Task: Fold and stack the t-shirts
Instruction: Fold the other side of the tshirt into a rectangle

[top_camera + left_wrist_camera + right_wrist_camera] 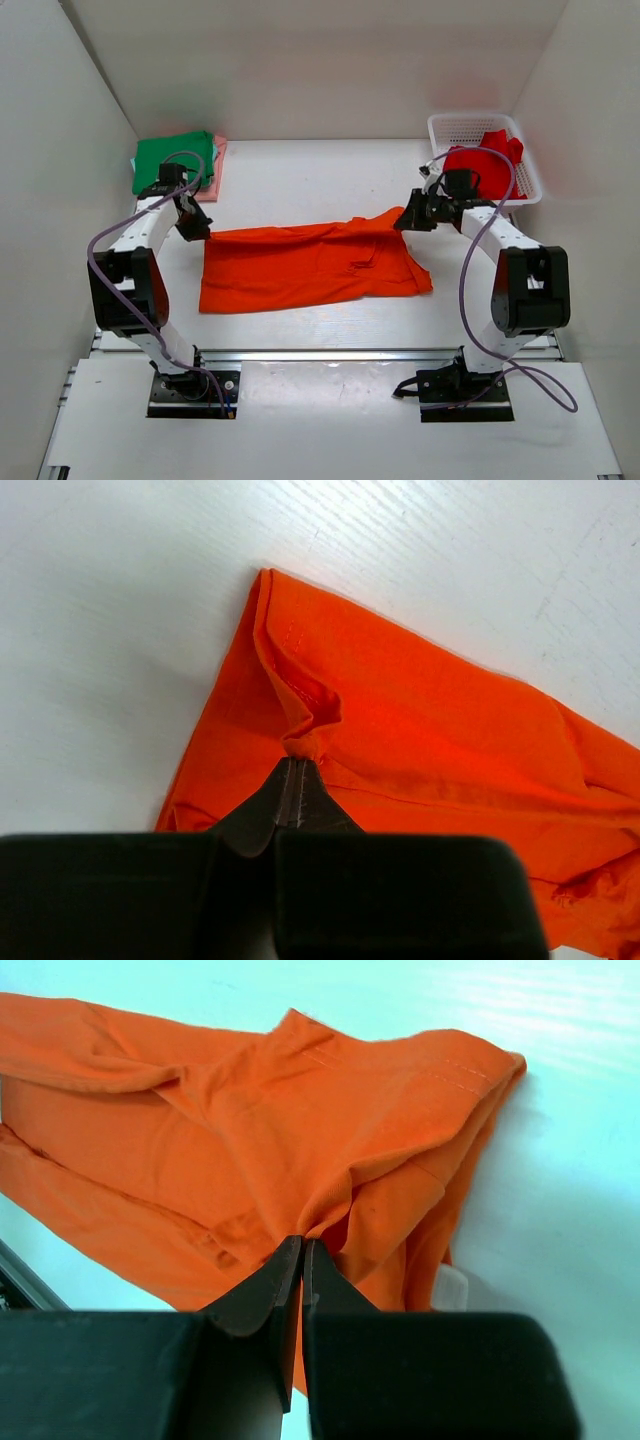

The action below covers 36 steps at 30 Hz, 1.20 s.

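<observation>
A bright orange t-shirt (pixel 305 265) lies spread across the middle of the table. My left gripper (pixel 197 232) is shut on its far left corner; in the left wrist view the closed tips (pixel 292 762) pinch a small bunch of orange cloth (pixel 400 720). My right gripper (pixel 405 220) is shut on the shirt's far right corner; in the right wrist view the tips (pixel 303 1242) pinch a fold of the orange cloth (pixel 300 1120). A red shirt (pixel 483 165) lies in the basket. Folded green (pixel 172 160) and pink (pixel 215 175) shirts are stacked at the back left.
A white mesh basket (pixel 530 170) stands at the back right by the wall. White walls close in the table on three sides. A metal rail (pixel 330 355) runs along the near edge with both arm bases in front of it.
</observation>
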Each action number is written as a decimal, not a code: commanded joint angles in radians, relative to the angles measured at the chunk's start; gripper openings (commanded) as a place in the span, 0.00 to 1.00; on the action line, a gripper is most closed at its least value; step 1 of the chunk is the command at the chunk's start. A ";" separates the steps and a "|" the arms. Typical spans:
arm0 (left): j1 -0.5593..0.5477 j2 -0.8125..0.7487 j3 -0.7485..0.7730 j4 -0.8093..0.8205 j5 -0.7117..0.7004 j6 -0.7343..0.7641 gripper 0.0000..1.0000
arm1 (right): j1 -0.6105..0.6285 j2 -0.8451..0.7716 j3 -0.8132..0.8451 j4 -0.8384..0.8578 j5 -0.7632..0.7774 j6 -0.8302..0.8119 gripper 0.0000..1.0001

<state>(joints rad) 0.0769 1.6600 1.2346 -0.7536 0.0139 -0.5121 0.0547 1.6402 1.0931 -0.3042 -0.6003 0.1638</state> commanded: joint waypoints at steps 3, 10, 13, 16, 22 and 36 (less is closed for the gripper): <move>0.009 -0.094 -0.056 0.008 -0.012 0.006 0.00 | -0.026 -0.107 -0.094 0.095 -0.004 -0.007 0.00; -0.003 -0.146 -0.126 -0.003 -0.012 0.011 0.00 | -0.053 -0.206 -0.196 0.142 0.016 0.014 0.00; 0.000 -0.160 -0.155 0.004 -0.011 0.014 0.00 | -0.053 -0.243 -0.226 0.154 0.016 0.025 0.00; 0.004 -0.172 -0.168 0.003 -0.012 0.014 0.00 | -0.053 -0.266 -0.259 0.157 0.014 0.022 0.00; 0.009 -0.184 -0.204 0.010 -0.011 0.014 0.00 | -0.053 -0.293 -0.317 0.162 0.020 0.025 0.00; 0.009 -0.195 -0.288 0.040 -0.032 0.001 0.00 | -0.073 -0.390 -0.460 0.194 0.024 0.017 0.00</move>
<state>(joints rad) 0.0795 1.5120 0.9577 -0.7361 0.0116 -0.5076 -0.0219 1.2846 0.6548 -0.1658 -0.5812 0.1871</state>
